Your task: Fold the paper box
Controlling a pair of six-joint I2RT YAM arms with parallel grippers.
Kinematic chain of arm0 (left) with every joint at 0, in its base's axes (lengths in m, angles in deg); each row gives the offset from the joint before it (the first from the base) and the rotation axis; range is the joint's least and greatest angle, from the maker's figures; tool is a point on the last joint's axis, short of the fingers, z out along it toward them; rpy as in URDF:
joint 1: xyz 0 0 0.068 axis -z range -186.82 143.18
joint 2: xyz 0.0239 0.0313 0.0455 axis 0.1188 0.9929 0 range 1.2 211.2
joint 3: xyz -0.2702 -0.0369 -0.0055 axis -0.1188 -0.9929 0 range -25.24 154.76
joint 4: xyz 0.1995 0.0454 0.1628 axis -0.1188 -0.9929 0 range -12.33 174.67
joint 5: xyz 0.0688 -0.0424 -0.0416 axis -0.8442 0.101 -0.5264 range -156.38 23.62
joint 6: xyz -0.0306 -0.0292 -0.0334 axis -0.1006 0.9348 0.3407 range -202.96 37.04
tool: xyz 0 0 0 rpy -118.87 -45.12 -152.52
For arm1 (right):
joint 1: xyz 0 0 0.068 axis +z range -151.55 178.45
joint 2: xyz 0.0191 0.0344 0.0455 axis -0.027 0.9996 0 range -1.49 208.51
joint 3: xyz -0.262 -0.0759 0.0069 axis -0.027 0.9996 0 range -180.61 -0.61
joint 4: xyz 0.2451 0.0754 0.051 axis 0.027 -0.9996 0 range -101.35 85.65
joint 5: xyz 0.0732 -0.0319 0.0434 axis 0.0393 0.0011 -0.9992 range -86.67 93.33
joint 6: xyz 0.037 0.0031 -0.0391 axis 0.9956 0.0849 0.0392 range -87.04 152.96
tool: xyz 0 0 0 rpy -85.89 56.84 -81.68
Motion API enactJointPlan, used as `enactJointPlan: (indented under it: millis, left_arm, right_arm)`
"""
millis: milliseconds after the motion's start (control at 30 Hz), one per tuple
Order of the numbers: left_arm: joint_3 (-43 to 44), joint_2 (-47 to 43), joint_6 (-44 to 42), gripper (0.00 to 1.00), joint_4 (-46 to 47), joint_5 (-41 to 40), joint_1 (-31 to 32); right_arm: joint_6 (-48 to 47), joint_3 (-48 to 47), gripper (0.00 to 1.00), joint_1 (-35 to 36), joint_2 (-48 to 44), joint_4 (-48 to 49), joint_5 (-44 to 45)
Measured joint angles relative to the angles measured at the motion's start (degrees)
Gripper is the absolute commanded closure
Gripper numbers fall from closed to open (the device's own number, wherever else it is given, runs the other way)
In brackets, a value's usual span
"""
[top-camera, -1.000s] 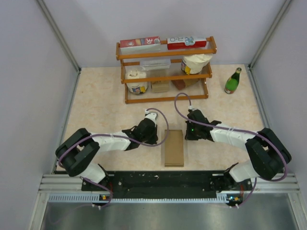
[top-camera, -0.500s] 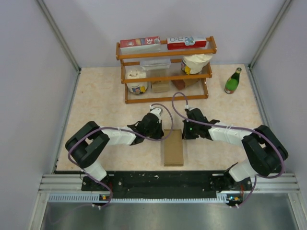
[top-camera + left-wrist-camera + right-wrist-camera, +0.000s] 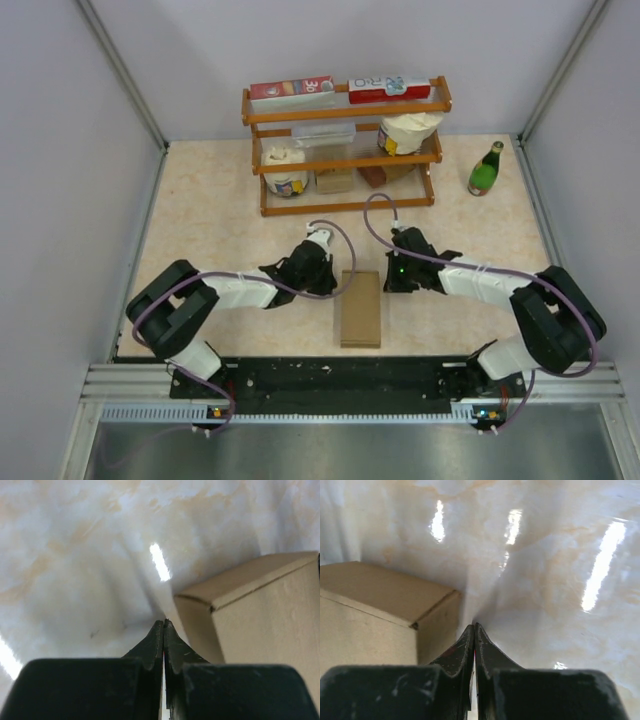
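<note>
Saw a beige marbled table [image 3: 210, 230], glossy, streaked with lamp glare in both wrist views. Noted pale grey walls [image 3: 60, 150] on three sides and a metal rail [image 3: 130, 378] along the near edge. Found a wooden rack [image 3: 345, 207] at 12 o'clock, three shelves, with two red-and-white cartons [image 3: 292, 89] on top. Read "30" on the left carton; could not read the other print, too small. Spotted white tubs [image 3: 285, 172] on the shelves and a green bottle [image 3: 486, 170] at 2 o'clock, upright, label unreadable. Found the box [image 3: 361, 308] at 6 o'clock, plain brown, unprinted, lying flat as a closed rectangular block, long side running 12 to 6. Saw left gripper [image 3: 330, 282] at the box's 10 o'clock corner, fingers pressed together, grasping nothing. Saw right gripper [image 3: 386, 284] at the 2 o'clock corner, likewise clenched on nothing. Placed both tips low over the table, just beside the box's far corners; could not tell contact.
</note>
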Motion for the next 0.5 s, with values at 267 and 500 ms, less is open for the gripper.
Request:
enactJointPlan:
  millis: [267, 500]
  left_arm:
    - [-8.6, -14.1, 2.1, 1.0, -6.0, -3.1, 1.0]
    - [-14.2, -21.3, 8.4, 1.0, -7.1, -6.5, 12.2]
  right_arm:
    - [4.6, 10.2, 1.0, 0.4, -13.0, -2.2, 2.6]
    - [11.0, 17.2, 1.0, 6.9, -26.5, -8.8, 1.7]
